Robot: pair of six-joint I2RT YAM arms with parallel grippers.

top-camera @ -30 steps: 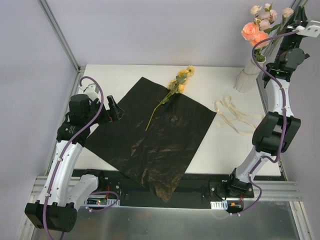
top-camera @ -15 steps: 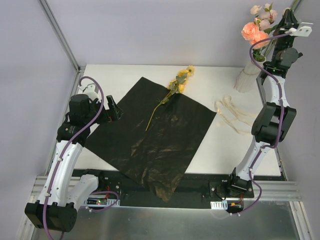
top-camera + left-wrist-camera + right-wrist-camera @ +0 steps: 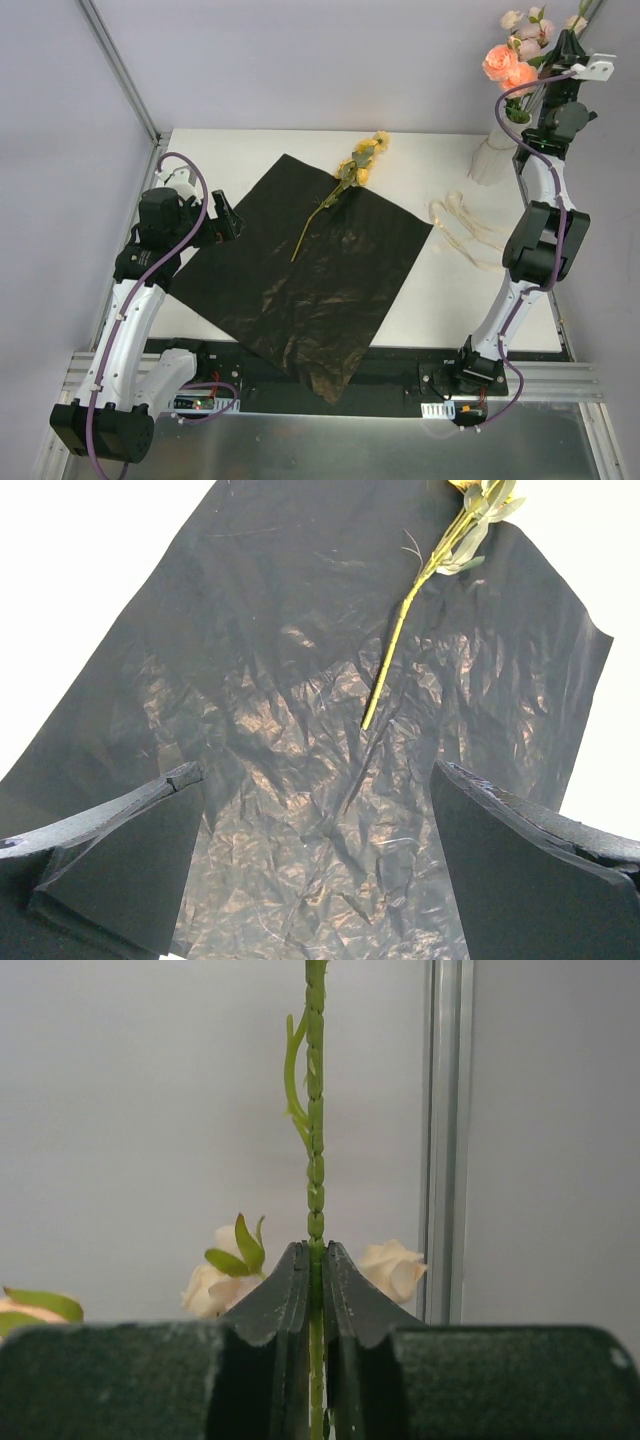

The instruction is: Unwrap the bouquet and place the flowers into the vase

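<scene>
Flowers (image 3: 512, 62): most stand in the vase (image 3: 491, 155) at the upper right of the top view, pink and peach heads bunched above its rim. One lies apart at upper centre.
Left gripper (image 3: 315, 780): I have it at the left edge of the top view with the jaws spread wide and nothing between them. The pads are dark, matte wedges, hanging over the left part of the sheet.
Black sheet (image 3: 310, 270): spread out diamond-wise across the middle, a thin crinkled film with a dull bronze sheen. Its near corner reaches past the edge of the white table (image 3: 250, 150).
Yellow flower (image 3: 345, 178): on the sheet's upper corner, with a thin green stalk slanting down-left on the film and its yellow heads and leaves on bare table beyond.
Cream ribbon (image 3: 465, 228): loose flat loops on the table, just beside the sheet's right corner.
Vase: white and ribbed, with nearly straight sides and a wide open mouth.
Right gripper (image 3: 315, 1255): raised in the top right corner, with the jaws pinched tight on a thin green stem (image 3: 316, 1110). The stem is beaded and runs straight up the wrist view. Cream rose heads show behind the fingers on either side. I cannot tell whether the stem's foot is in the vase.
Metal post (image 3: 445, 1110): upright, right of the stem.
</scene>
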